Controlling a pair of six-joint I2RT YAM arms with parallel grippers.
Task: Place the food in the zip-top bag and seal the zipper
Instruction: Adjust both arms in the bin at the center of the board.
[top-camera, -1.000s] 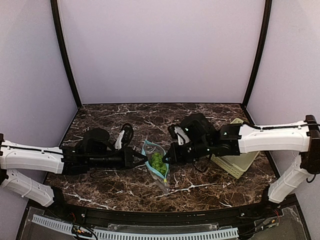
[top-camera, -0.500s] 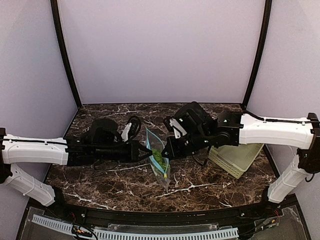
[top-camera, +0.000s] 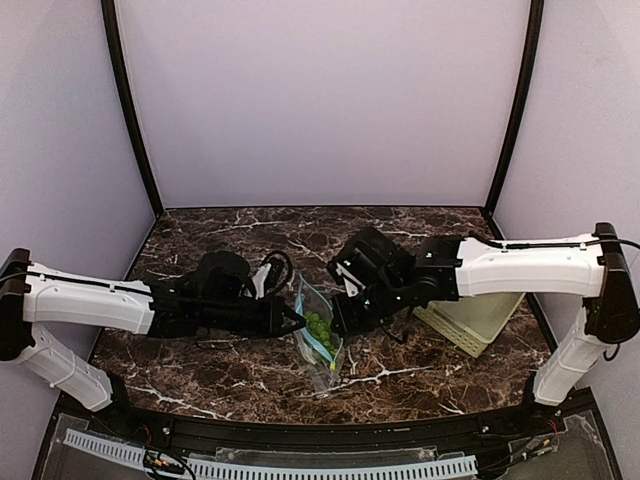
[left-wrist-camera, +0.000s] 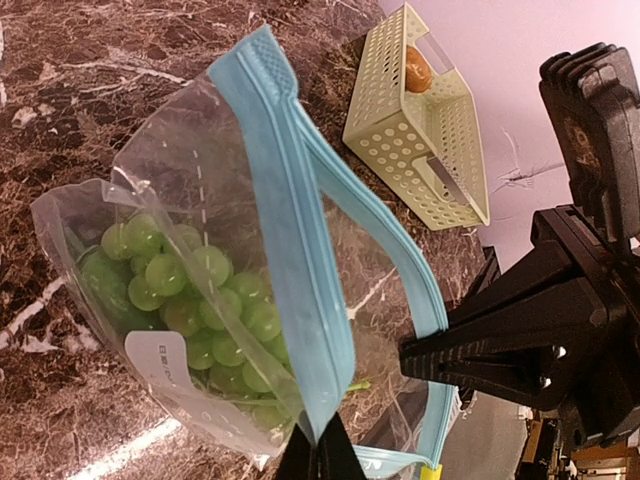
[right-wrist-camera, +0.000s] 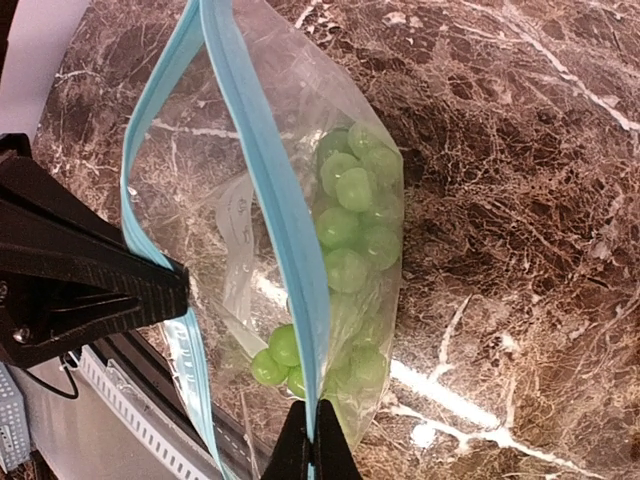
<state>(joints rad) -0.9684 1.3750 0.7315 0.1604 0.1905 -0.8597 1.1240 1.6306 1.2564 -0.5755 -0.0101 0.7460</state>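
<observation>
Bag (top-camera: 320, 345): clear zip-top, hangs betw. the two grippers near table centre, mouth up and spread open; white label (left-wrist-camera: 160, 365) on one wall.
Zipper (left-wrist-camera: 290, 230): teal-blue strip, unsealed; its two halves bow apart and meet at the far end in both wrist views.
L gripper (top-camera: 297, 319): jaws clenched on one half of the strip, tips pinching the plastic edge; comes in low from the left.
R gripper (top-camera: 336, 324): jaws clenched likewise on the opposite half; comes in from the right, facing the L one across the open mouth.
Green food (right-wrist-camera: 350, 215): lumpy bright green cluster, inside bag, piled in the lower part below the strip.
Brown-orange oval (left-wrist-camera: 418, 68): outside bag; sits inside basket, at its far end in L wrist view.
Basket (top-camera: 470, 325): pale green, slotted, on table to the right of bag, apart from it.
Table (top-camera: 230, 370): dark marble w/ white veins; bag's bottom corner points toward the near edge, can't tell if it touches the top.
</observation>
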